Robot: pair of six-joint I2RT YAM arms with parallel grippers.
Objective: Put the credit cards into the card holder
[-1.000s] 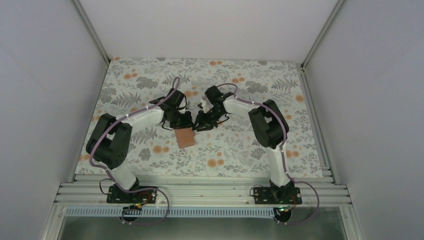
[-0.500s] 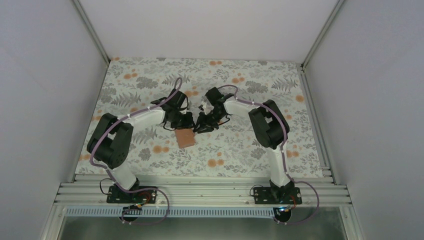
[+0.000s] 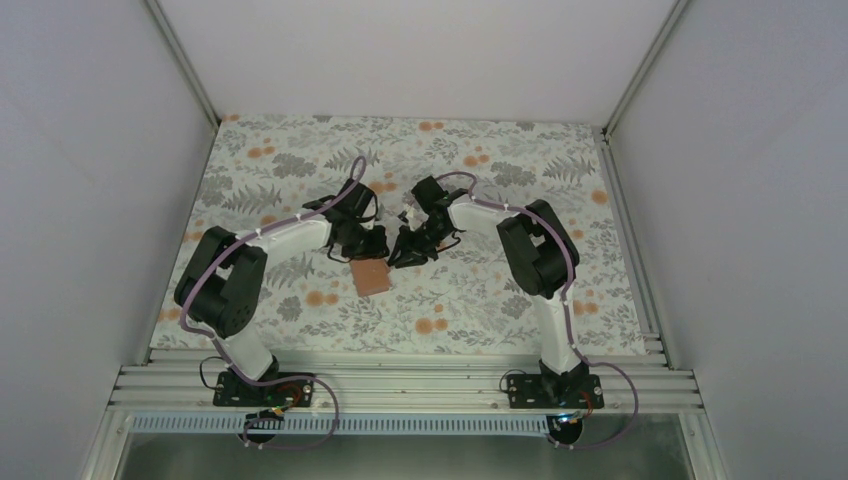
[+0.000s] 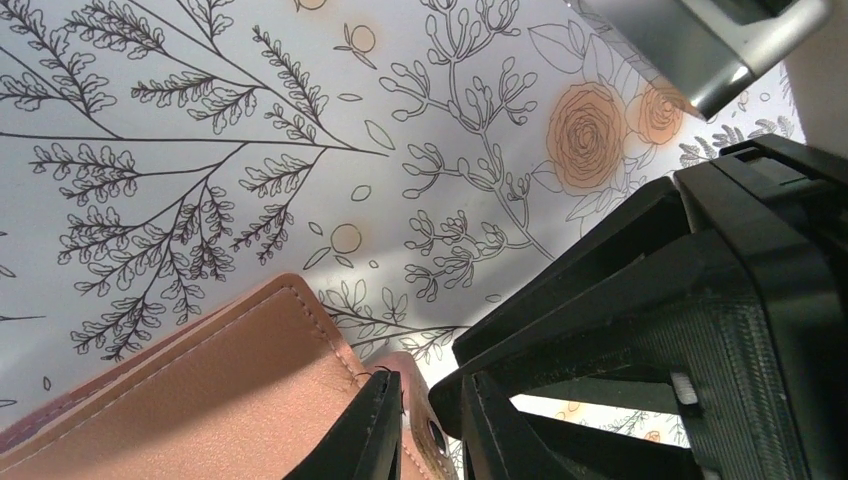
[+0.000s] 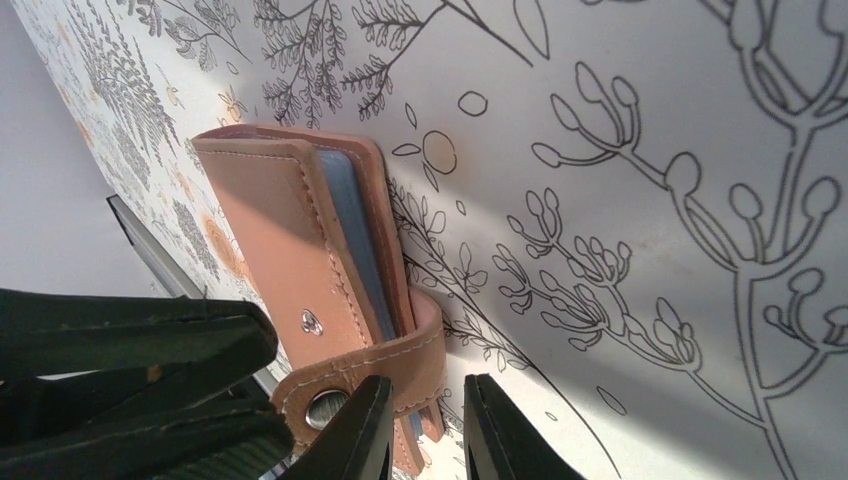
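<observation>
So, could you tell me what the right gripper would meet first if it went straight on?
The snap strap of the card holder, curling just ahead of the right gripper; it may already touch, depth is unclear.

Floral-print cloth (image 3: 270, 160) w/ grey leaves & orange blooms, white walls (image 3: 400, 50), alu rail (image 3: 400, 385) at near edge

Both arms reach out to the far edge of the card holder (image 3: 372, 278). The left arm (image 3: 290, 238) comes in from the holder's left, and the right arm (image 3: 482, 212) from its right with the elbow raised. Both wrists tip downward. The left gripper (image 4: 430, 432) and the right gripper (image 5: 428, 420) sit just beside each other at the holder's far edge. Each has its fingers drawn close together with only a narrow gap between them. The holder's strap lies in that gap, but whether either pair pinches it cannot be made out.
</observation>
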